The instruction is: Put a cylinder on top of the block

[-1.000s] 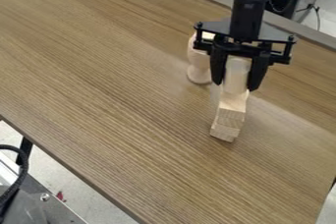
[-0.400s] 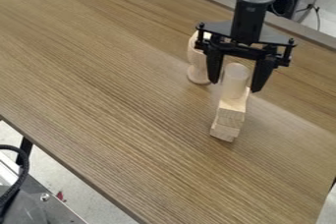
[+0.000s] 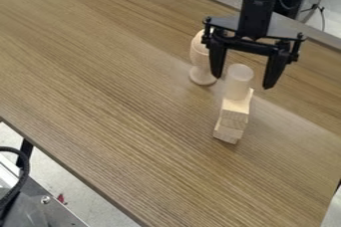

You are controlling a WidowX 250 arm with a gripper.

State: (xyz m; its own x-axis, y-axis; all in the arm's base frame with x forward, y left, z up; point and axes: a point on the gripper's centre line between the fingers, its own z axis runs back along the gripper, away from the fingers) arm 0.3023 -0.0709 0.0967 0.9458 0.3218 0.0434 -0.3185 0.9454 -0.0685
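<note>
Camera view, turned wooden piece (image 3: 200, 64) near jaws, cylinder (image 3: 238, 82) atop block (image 3: 234, 114)

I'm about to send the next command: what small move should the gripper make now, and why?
I'd likely raise the gripper straight up a little. Its fingers are spread either side of the cylinder, which stands upright on the block, so lifting should avoid knocking it or the turned wooden piece close by.

Turned wooden piece (image 3: 200, 62) upright on wood-grain bench (image 3: 100, 71), upper right of centre. Lower left: black cable (image 3: 25, 170), grey metal part (image 3: 57, 215), red scrap (image 3: 61, 198) on floor (image 3: 81, 199).
</note>
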